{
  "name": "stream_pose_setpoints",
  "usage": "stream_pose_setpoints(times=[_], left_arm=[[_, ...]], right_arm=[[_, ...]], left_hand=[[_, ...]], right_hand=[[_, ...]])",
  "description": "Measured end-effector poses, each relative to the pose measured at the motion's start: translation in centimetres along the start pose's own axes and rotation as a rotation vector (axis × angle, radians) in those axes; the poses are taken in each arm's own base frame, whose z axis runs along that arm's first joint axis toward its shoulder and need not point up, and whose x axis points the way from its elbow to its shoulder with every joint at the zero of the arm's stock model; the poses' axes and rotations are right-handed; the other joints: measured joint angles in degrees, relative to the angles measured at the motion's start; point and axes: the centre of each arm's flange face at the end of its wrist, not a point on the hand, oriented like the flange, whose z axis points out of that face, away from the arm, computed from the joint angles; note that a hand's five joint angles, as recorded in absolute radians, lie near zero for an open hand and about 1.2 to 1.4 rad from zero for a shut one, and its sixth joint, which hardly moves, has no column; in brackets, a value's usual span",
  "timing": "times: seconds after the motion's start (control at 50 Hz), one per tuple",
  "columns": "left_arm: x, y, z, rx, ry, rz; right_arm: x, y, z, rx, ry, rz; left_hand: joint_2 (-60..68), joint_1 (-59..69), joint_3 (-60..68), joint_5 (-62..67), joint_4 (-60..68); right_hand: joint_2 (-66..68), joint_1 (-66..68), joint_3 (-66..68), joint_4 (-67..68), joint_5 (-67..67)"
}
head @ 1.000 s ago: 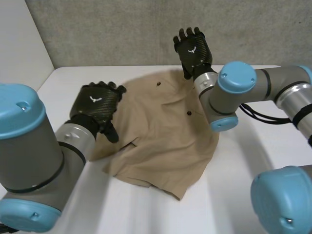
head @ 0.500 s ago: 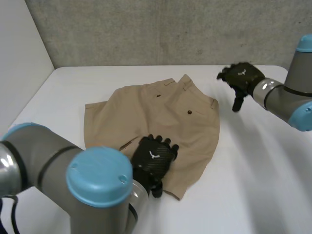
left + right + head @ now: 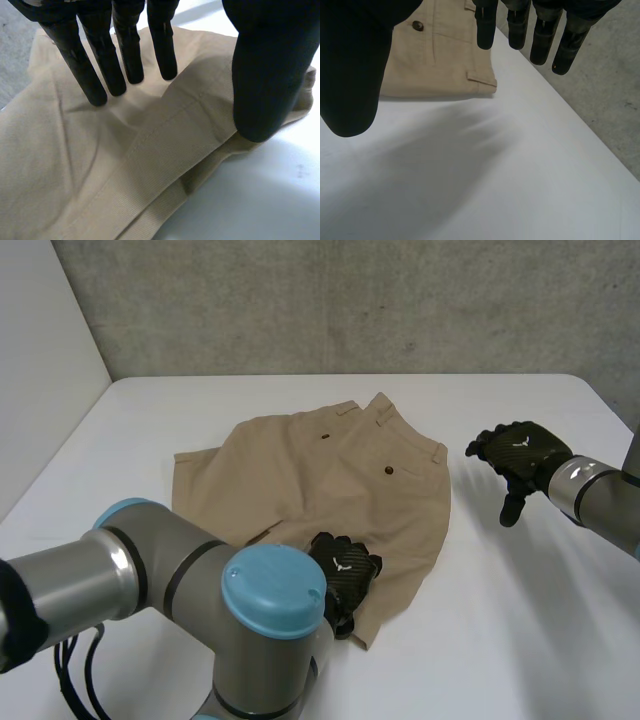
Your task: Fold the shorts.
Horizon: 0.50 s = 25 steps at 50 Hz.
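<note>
The left hand's fingers (image 3: 84, 75) are straight and a little spread, tips down on the tan cloth or just over it, I cannot tell which, with the thumb (image 3: 265, 75) standing apart at the very rim of the hem, so nothing is gripped. That left hand (image 3: 345, 575) sits at the near hem of the shorts (image 3: 330, 480), close to their nearest corner, where the double-stitched edge (image 3: 150, 165) meets the white surface (image 3: 500, 640). The left arm (image 3: 150, 570) bends across the front of the scene, its light-blue cap (image 3: 272, 590) just beside the hand. The right hand's fingers (image 3: 485, 30) hang loose and nearly straight, the thumb (image 3: 350, 75) held wide of them, holding nothing. This right hand (image 3: 520, 452) is over bare surface to the right of the shorts, apart from the cloth, its palm turned down. From its wrist one sees a corner of the waistband with a belt loop (image 3: 481, 80) and a dark button (image 3: 418, 25) beyond the fingertips. The shorts lie spread mostly flat in the middle of the surface, waistband toward the far right side, two dark buttons (image 3: 388, 471) showing on the upper face and a small fold at the left edge. A grey concrete wall (image 3: 350, 300) stands behind.
</note>
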Motion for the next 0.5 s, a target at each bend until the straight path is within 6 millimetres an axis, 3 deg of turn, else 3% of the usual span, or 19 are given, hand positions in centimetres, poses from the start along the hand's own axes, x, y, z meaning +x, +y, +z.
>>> stream_pose_setpoints(times=[0.04, 0.08, 0.1, 0.12, 0.22, 0.4, 0.5], left_arm=[[0.1, 0.1, 0.3, -0.003, 0.000, 0.001], [0.1, 0.1, 0.5, -0.003, -0.001, 0.000], [0.1, 0.1, 0.6, -0.003, -0.003, 0.000], [0.0, 0.0, 0.6, -0.001, -0.006, -0.001], [-0.5, -0.9, 0.4, 0.018, -0.039, -0.008], [-4.6, -8.6, -3.7, 0.227, -0.183, -0.071], [-6.2, -11.2, -5.7, 0.308, -0.218, -0.093]], right_arm=[[-0.1, 0.2, -0.1, -0.005, -0.003, 0.004], [0.0, 0.5, -0.2, -0.011, -0.005, 0.009], [0.0, 0.6, -0.2, -0.015, -0.005, 0.011], [0.0, 0.7, -0.2, -0.018, -0.006, 0.013], [0.1, 1.0, -0.3, -0.026, -0.008, 0.021], [-0.1, 1.0, -0.5, -0.037, -0.015, 0.052], [-0.5, 0.6, -0.5, -0.024, -0.027, 0.118]], left_hand=[[5.95, 6.23, 6.25, 5.25, 5.38], [25.55, 26.40, 25.70, 25.34, 25.72], [25.55, 26.40, 25.70, 25.34, 25.72], [33.32, 31.04, 33.07, 32.86, 33.19], [35.18, 31.14, 35.12, 34.07, 35.71], [35.35, 31.14, 35.33, 34.06, 35.73], [35.35, 31.14, 35.33, 34.07, 35.73]], right_hand=[[0.00, 0.00, 0.00, 0.00, 0.00], [0.00, 0.00, 0.00, 0.00, 0.00], [0.00, 0.00, 0.00, 0.00, 0.00], [0.00, 0.00, 0.00, 0.00, 0.00], [0.00, 0.00, 0.00, 0.00, 0.00], [0.00, 0.00, 0.00, 0.00, 0.00], [0.00, 0.00, 0.00, 0.00, 0.00]])
